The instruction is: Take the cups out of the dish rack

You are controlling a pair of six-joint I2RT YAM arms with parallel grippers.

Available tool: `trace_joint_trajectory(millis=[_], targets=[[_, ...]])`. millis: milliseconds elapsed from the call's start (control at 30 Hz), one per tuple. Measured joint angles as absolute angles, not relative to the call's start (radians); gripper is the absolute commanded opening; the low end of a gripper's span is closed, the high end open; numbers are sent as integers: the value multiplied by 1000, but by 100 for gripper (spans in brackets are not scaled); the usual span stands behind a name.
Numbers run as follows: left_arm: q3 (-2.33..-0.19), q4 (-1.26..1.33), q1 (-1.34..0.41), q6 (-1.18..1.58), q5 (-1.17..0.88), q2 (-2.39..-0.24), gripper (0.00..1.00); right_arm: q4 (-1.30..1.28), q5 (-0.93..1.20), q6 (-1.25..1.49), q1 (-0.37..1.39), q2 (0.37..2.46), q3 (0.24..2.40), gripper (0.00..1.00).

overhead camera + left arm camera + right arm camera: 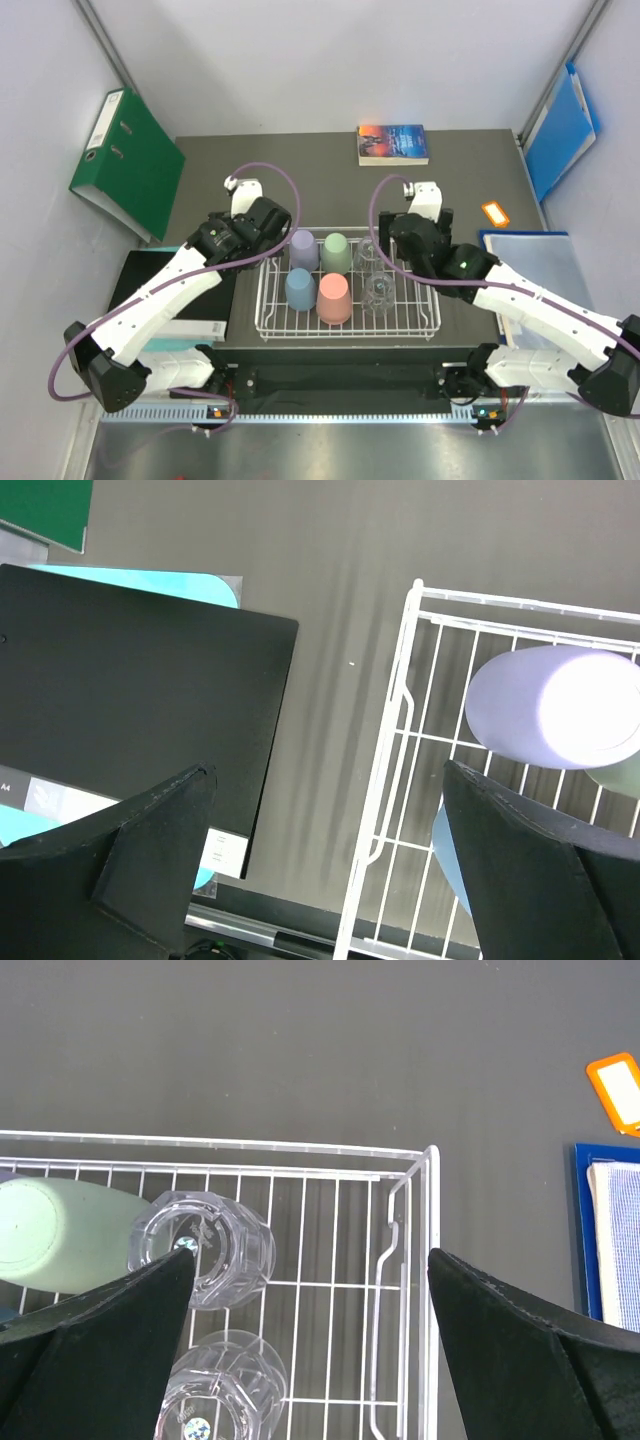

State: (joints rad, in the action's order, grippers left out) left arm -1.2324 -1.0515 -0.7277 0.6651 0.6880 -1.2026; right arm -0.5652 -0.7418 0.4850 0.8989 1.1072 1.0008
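The white wire dish rack (412, 310) sits mid-table. It holds upside-down lavender (303, 248), sage green (336, 252), light blue (299, 288) and salmon pink (334, 298) cups, plus two clear glass cups (368, 255) (378, 292). My left gripper (270, 255) is open and empty above the rack's left rim (385, 780). The lavender cup (555, 705) and the light blue cup (450, 850) lie by its right finger. My right gripper (405, 262) is open and empty above the rack's right end (430, 1260). The glass cups (200, 1248) (215, 1390) are by its left finger, and the green cup (60, 1235) is farther left.
A black notebook (150, 290) on teal sheets lies left of the rack. A green binder (128, 165) leans at the back left, and a book (392, 143) lies at the back. An orange tag (495, 212), a blue clipboard (520, 240) and a blue folder (560, 130) are at the right.
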Motion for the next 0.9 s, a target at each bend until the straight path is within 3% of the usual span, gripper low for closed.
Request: trace_joint_trajectory(millis=[500,900], targets=[[-1320,-1128,-764,653,822,-1335,99,-574,-684,463,899,1107,989,100],[-1192,-1011,-767,631,696,-1118,99,-572,-609,458,949,1163,979,99]])
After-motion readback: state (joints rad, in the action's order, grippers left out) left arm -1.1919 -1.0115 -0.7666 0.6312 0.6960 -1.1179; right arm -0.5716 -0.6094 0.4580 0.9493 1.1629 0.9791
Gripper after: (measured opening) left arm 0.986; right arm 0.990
